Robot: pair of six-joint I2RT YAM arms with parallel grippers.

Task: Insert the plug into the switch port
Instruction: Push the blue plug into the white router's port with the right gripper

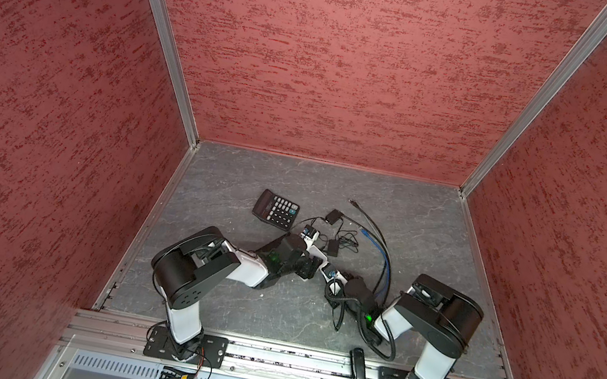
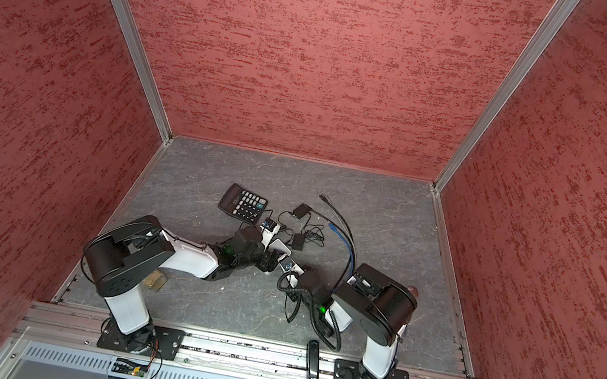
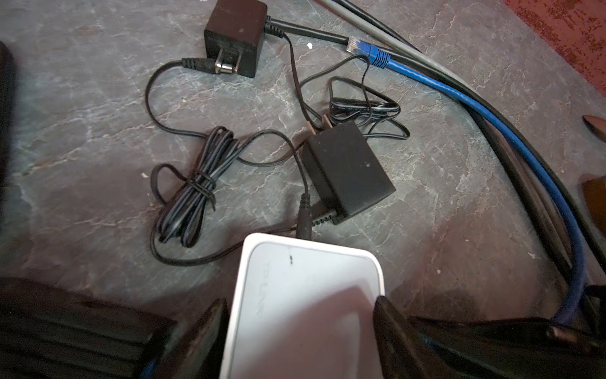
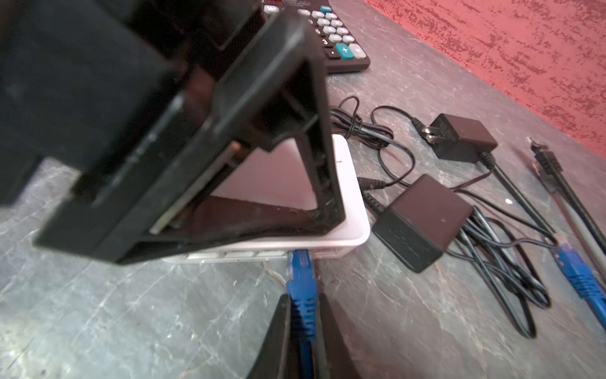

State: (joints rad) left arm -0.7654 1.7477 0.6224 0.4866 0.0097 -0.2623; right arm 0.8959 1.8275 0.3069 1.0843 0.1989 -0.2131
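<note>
The switch [image 3: 295, 285] lies flat near the middle of the table [image 1: 270, 319], with its white top up. It is clamped by the left gripper [image 3: 300, 303], which is brought in from 8 o'clock in both top views. The jaws are spread wide, and the fingers [image 3: 206, 328] are pressed on the two long sides of the case. In the right wrist view this gripper is seen as a black frame lying over the switch.

The plug [image 4: 300, 272], a blue one, is pinched by the right gripper [image 4: 305, 305], which is brought in from 4 o'clock of the switch. The jaws are closed narrow on the ribbed boot of the plug. The clear tip of the plug is set at the ports [image 4: 239, 253] on the front face of the switch, in line with one of them. How deep it is seated cannot be told.

A thin black lead [image 3: 305, 213] is plugged into the adjoining short face. The near adapter [image 3: 347, 170] is placed just beside the switch at 1 o'clock, and the far adapter [image 3: 234, 36] is farther out at 12 o'clock. A second plug [image 3: 367, 51] on a blue cable [image 3: 492, 108] lies loose near the far adapter. The calculator [image 1: 276, 206] is found at 10 o'clock of the switch.
</note>
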